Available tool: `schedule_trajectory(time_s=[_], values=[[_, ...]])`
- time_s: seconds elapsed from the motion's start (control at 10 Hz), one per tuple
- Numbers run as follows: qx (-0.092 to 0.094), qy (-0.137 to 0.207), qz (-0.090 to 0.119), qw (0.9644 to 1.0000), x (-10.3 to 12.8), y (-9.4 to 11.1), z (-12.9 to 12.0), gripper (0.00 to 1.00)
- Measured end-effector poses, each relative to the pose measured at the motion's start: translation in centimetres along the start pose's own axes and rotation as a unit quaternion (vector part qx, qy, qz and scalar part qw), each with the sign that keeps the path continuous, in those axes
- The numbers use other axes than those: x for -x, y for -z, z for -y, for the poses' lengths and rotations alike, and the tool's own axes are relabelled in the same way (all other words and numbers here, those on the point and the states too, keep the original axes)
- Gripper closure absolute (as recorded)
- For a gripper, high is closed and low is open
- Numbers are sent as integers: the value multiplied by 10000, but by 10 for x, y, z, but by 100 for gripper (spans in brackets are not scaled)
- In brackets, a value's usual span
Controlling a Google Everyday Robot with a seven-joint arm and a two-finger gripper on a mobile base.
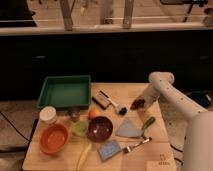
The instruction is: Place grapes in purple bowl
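The grapes (135,105) are a small dark reddish bunch on the wooden table (165,135), at its right side. My gripper (140,103) is at the end of the white arm, down right at the grapes and partly covering them. The purple bowl (100,128) stands near the middle of the table's front, well to the left of the gripper, with nothing showing inside it.
A green tray (65,91) sits at the back left. An orange bowl (53,138), a white jar (48,115), a light-green cup (79,128) and an orange fruit (93,114) stand left of the purple bowl. A brush (107,101), a grey cloth (129,129), a blue sponge (109,149) and a fork (135,146) lie between the bowl and the gripper.
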Motion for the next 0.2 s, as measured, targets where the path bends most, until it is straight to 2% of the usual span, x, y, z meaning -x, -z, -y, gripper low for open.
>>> schedule_trajectory(time_s=[0.2], values=[[33, -2, -38, 10000, -3, -1, -3, 20]])
